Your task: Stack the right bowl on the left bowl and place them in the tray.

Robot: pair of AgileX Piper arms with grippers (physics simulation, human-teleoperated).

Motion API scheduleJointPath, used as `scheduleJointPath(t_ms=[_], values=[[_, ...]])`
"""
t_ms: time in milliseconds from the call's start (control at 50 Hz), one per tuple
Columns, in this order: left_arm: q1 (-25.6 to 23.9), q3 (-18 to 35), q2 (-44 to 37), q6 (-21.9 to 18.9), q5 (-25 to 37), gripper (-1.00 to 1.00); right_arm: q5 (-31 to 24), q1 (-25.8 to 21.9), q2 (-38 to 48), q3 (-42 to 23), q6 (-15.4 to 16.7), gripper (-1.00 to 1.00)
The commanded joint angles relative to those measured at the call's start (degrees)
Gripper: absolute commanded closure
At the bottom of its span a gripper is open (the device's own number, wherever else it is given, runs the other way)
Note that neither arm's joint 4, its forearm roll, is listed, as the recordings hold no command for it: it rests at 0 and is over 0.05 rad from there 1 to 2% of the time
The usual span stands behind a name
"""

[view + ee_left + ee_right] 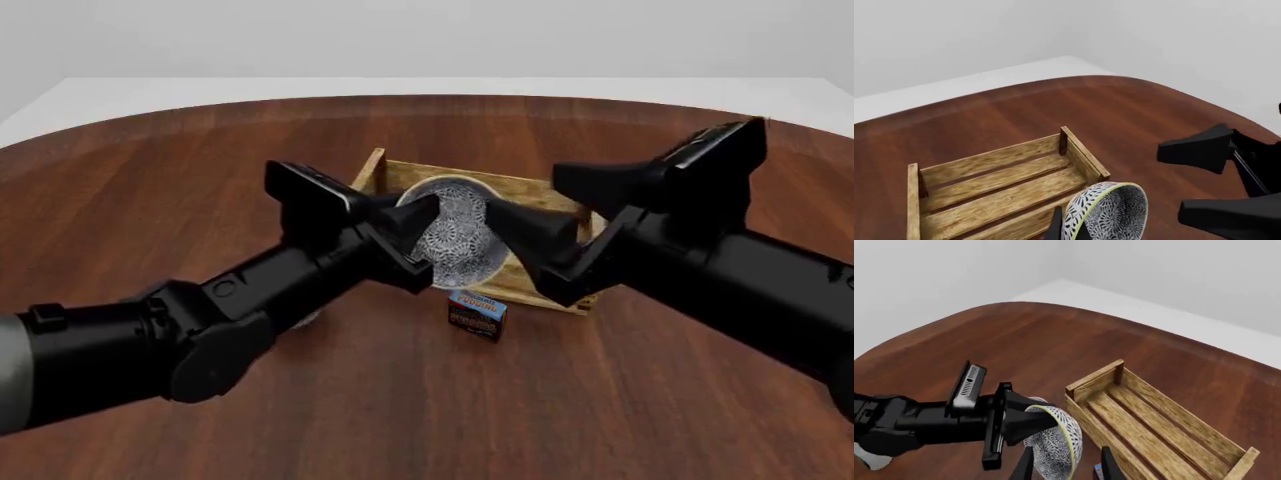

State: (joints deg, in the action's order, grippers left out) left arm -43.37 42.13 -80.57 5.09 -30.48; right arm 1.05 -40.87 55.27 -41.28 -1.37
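Note:
A black-and-white patterned bowl (457, 240) with a yellow-green rim hangs tilted, almost on edge, over the wooden slatted tray (537, 190). My left gripper (416, 240) is shut on its rim. The bowl (1111, 210) and tray (987, 167) also show in the left wrist view, with my left gripper (1067, 231) at the bowl's rim. My right gripper (514, 245) is open just to the right of the bowl. In the right wrist view its fingers (1110, 465) stand wide apart beside the bowl (1051, 445). I cannot tell whether it is one bowl or two stacked.
A small dark carton with a blue top (477, 312) stands on the brown table just in front of the tray. A pale thing (310, 318) lies mostly hidden under my left arm. The tray (1154, 425) shows nothing inside it.

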Motion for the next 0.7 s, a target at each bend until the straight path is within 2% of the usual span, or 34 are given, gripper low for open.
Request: scheduleJointPath(t_ms=[20, 220, 700], values=[[1.99, 0.72, 0.62, -1.98, 1.75, 1.0, -2.54, -0.98, -4.82, 0.15, -0.07, -1.0], [4.06, 1.06, 3.61, -4.13, 6.62, 1.0, -3.8, -0.63, -7.57, 0.13, -0.33, -1.0], [9.47, -1.13, 10.8, -7.49, 14.15, 1.0, -2.27, 0.71, -5.44, 0.38, -0.67, -1.0]])
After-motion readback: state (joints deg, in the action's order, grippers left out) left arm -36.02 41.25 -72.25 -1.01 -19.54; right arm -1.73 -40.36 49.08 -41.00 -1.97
